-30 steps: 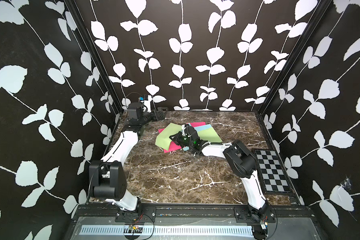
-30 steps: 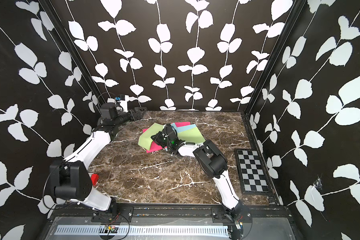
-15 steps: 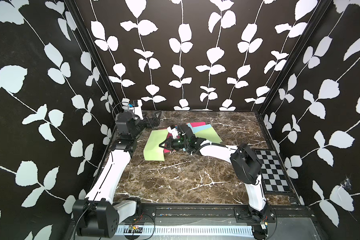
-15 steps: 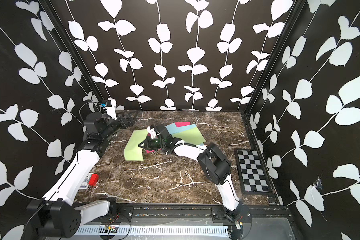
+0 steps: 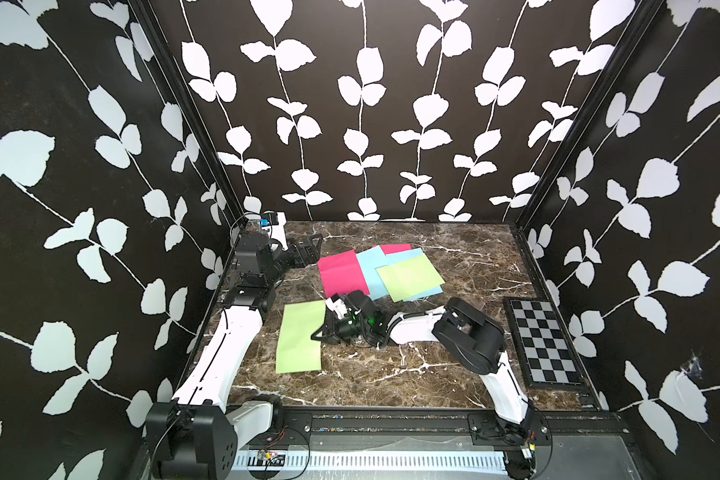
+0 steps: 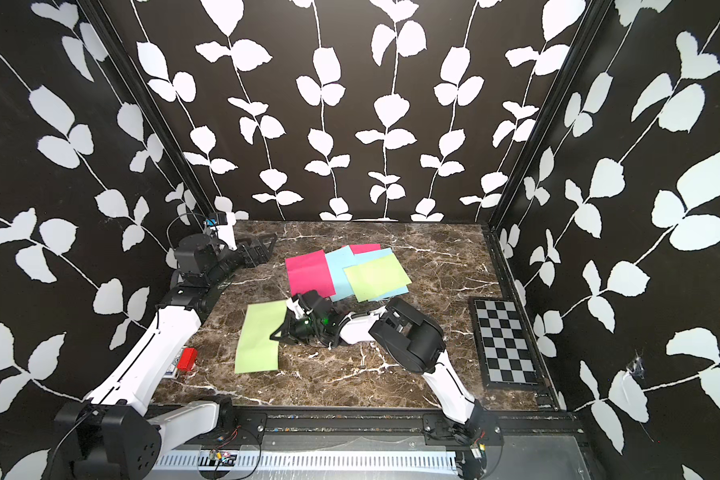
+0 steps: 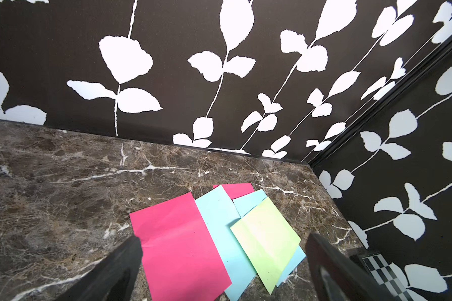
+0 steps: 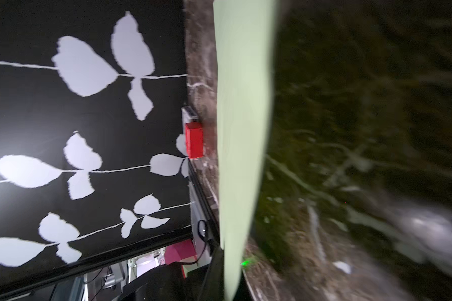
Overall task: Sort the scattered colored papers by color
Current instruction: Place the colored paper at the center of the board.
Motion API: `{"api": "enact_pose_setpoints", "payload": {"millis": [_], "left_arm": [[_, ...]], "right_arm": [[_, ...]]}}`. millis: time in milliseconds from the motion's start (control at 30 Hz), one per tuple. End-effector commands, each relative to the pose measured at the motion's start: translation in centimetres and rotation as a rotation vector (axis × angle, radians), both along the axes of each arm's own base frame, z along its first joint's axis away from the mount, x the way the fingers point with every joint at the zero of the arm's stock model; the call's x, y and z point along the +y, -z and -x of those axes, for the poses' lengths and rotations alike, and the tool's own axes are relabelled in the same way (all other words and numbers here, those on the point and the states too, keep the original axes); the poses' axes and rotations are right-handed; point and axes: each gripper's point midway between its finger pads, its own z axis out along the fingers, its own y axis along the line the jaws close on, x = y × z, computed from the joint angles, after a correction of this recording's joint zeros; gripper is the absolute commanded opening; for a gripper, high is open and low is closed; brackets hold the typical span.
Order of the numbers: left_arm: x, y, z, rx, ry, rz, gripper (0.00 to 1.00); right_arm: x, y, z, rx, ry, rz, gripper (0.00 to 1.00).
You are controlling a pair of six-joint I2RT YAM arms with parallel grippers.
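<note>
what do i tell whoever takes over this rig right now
Right gripper: shut on the edge of a green sheet, which sits at the near left of the table, apart from the rest.
Left gripper: open, empty, by the far left corner.
Centre back, overlapping: second green sheet, blue sheets, pink sheets.
Done: one green separated.
Left: join the greens, split blue from pink.

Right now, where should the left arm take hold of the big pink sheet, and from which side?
Take the big pink sheet by its edge nearest the left gripper, coming from that side. It lies flat, overlapping a blue sheet, but that edge rests on bare marble, clear of everything else.
</note>
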Motion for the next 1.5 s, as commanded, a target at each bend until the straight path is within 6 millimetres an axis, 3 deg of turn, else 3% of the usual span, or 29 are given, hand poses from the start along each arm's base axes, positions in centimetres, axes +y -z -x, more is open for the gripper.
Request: {"api": "enact_pose_setpoints", "payload": {"millis": [0, 400, 900, 1133, 1467], "left_arm": [[-0.1, -0.8, 1.2, -0.02, 0.008, 0.026, 0.99], [-0.3, 0.0, 2.5, 0.002, 0.025, 0.042, 0.99], [-0.5, 1.6, 2.7, 0.038, 0.036, 0.047, 0.99], [-0.5, 1.9, 2.6, 0.047, 0.038, 0.052, 0.99], [-0.6, 2.4, 2.6, 0.056, 0.042, 0.059, 0.99]], "right_arm": [[0.4, -0.4, 0.6, 0.018, 0.038, -0.021, 0.0], [0.9, 2.1, 1.8, 0.022, 0.048, 0.075, 0.0], [1.8, 2.9, 1.4, 0.015, 0.057, 0.089, 0.02], [1.3, 2.4, 1.4, -0.027, 0.048, 0.12, 0.32], [-0.5, 2.7, 1.6, -0.045, 0.059, 0.208, 0.42]]}}
